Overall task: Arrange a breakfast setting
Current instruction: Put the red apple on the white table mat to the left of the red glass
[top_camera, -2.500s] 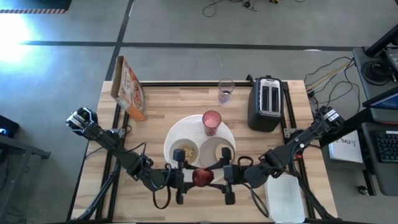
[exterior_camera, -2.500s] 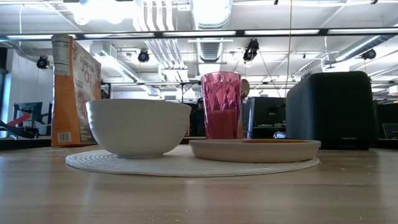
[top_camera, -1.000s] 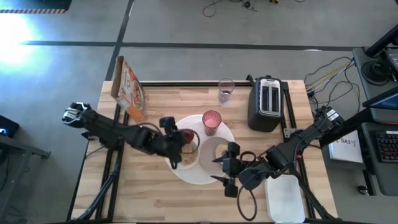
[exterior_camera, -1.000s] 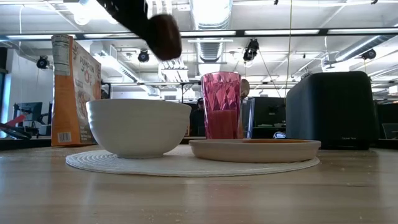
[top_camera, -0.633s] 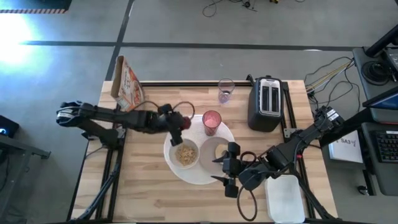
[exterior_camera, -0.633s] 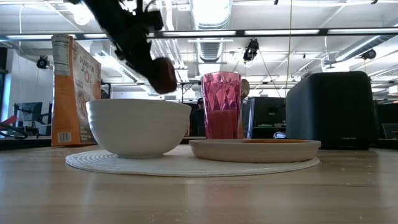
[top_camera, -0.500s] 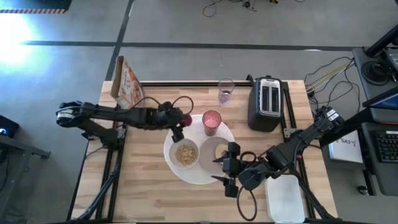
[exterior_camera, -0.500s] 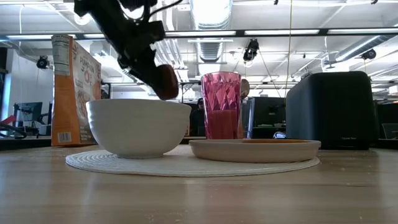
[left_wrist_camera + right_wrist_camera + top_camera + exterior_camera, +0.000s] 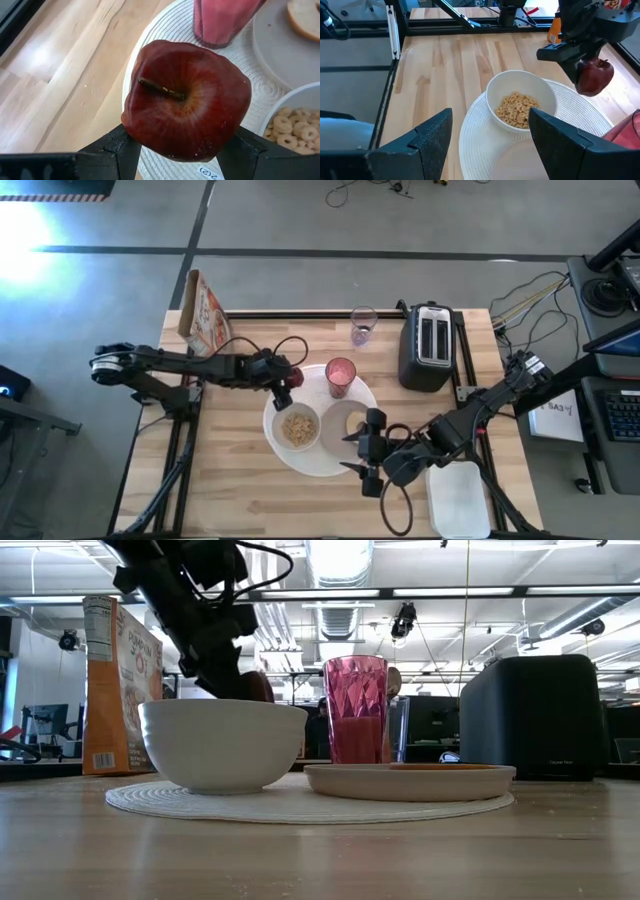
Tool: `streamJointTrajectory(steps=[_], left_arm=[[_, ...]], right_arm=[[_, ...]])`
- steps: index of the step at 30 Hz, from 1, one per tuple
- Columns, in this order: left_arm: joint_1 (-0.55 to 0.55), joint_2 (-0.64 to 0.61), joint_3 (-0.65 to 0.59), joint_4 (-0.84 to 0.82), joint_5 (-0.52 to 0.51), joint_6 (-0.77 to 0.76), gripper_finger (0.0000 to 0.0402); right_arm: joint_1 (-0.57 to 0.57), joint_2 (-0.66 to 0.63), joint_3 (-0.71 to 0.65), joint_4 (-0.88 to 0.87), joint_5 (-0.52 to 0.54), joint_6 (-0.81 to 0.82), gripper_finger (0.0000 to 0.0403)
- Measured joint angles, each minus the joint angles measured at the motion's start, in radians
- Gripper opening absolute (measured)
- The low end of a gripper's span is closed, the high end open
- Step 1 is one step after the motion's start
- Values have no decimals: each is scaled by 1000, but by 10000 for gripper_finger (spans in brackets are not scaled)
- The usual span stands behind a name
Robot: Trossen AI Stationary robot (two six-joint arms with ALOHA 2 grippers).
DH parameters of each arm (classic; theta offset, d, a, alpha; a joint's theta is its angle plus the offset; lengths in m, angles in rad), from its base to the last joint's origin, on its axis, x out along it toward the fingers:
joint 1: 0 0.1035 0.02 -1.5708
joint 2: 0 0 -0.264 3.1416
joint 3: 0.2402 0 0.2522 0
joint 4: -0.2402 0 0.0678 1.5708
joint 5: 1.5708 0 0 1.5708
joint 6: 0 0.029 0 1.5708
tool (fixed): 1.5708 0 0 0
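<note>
**Apple held above the placemat's edge**

The left hand [image 9: 285,377] grips the red apple [image 9: 186,100] over the large round white placemat's [image 9: 316,465] edge, beside the pink tumbler [image 9: 340,376]. Both wrist views show cereal inside the small white bowl [image 9: 521,105] clearly. The right hand [image 9: 364,450] waits, released, near the small grey plate [image 9: 345,423].
</note>
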Motion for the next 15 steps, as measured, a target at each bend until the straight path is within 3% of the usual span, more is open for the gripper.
streamJointTrajectory(steps=[15], left_arm=[[0, 0, -18, 41, 12, -25, 223]], right_arm=[[0, 3, 0, 5, 0, -86, 247]])
